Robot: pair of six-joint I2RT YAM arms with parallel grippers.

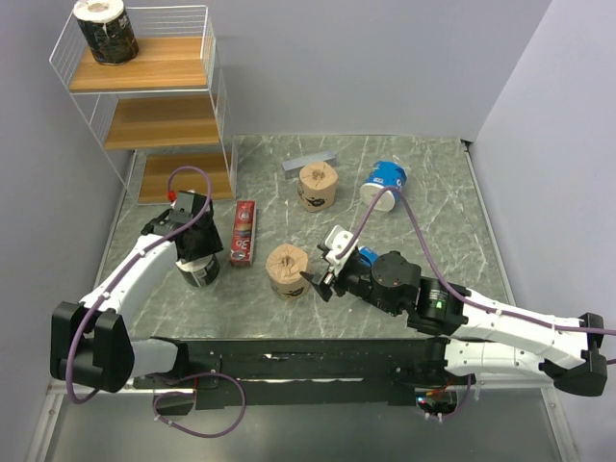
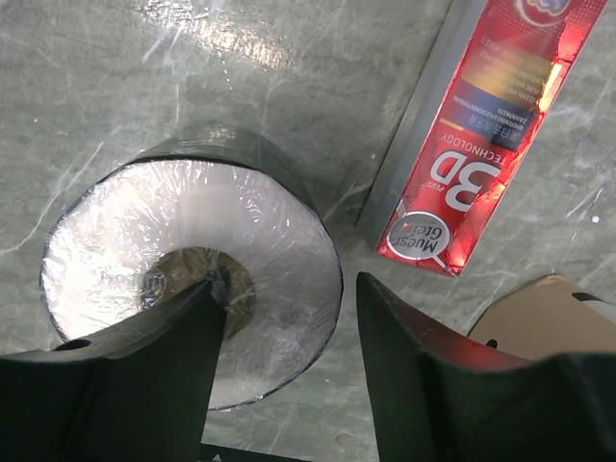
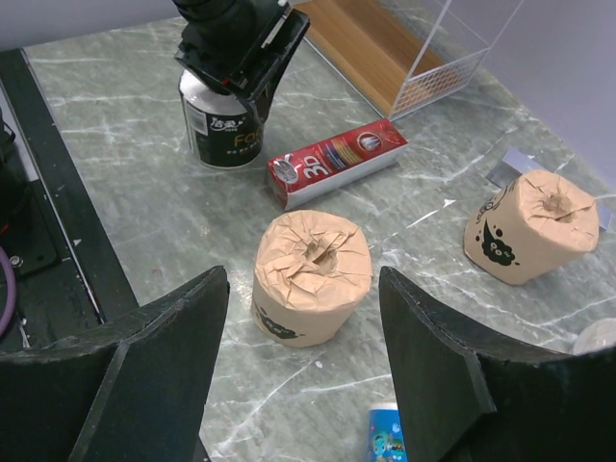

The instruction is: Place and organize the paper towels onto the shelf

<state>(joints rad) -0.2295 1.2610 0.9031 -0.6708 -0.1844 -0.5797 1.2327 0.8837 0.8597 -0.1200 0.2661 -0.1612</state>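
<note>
One black roll (image 1: 106,29) stands on the top board of the white wire shelf (image 1: 154,120). My left gripper (image 1: 197,252) is open just above the second black roll (image 1: 202,272). In the left wrist view one fingertip (image 2: 197,308) is over the roll's (image 2: 125,241) core hole and the other is outside its rim. My right gripper (image 1: 320,279) is open beside the near tan roll (image 1: 287,269), which lies ahead between the fingers in the right wrist view (image 3: 313,274). Another tan roll (image 1: 318,186) stands and a blue-and-white roll (image 1: 386,180) lies on its side farther back. A second blue roll (image 1: 366,255) shows beside the right wrist.
A flat red box (image 1: 243,234) lies between the black roll and the near tan roll. A grey bar (image 1: 308,161) lies at the back of the table. The shelf's lower two boards are bare. A black strip runs along the near table edge (image 1: 289,351).
</note>
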